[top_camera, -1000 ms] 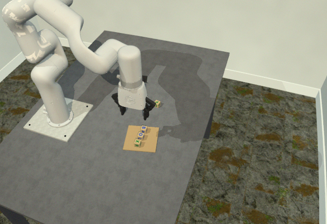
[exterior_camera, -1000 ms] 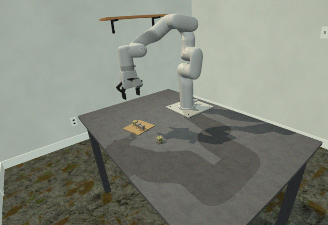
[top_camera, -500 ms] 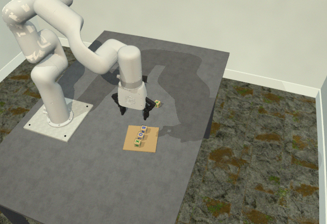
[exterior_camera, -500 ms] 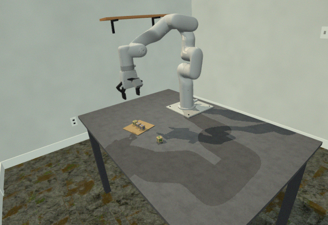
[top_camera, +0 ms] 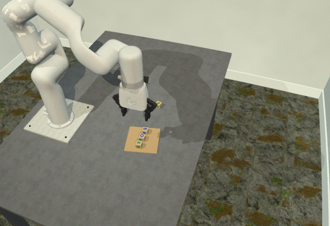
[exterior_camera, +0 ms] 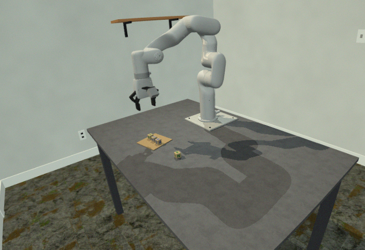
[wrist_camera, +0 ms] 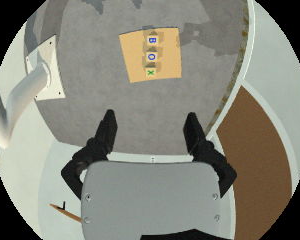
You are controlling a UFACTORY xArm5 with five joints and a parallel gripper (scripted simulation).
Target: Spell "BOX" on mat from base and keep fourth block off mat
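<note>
The tan mat lies flat on the table. On it, the blue B block, the blue O block and the green X block sit flat in a nearly straight row with small gaps. Seen from the base, they run B, O, X left to right. B looks upright from there; the exact turn of O and X is hard to tell. The fourth block, with a green N on one side, lies off the mat. My gripper is open, empty and high above the table.
The robot's white base plate is fixed to the grey table. A wooden shelf hangs on the wall behind the arm. The arm's shadow falls across part of the table.
</note>
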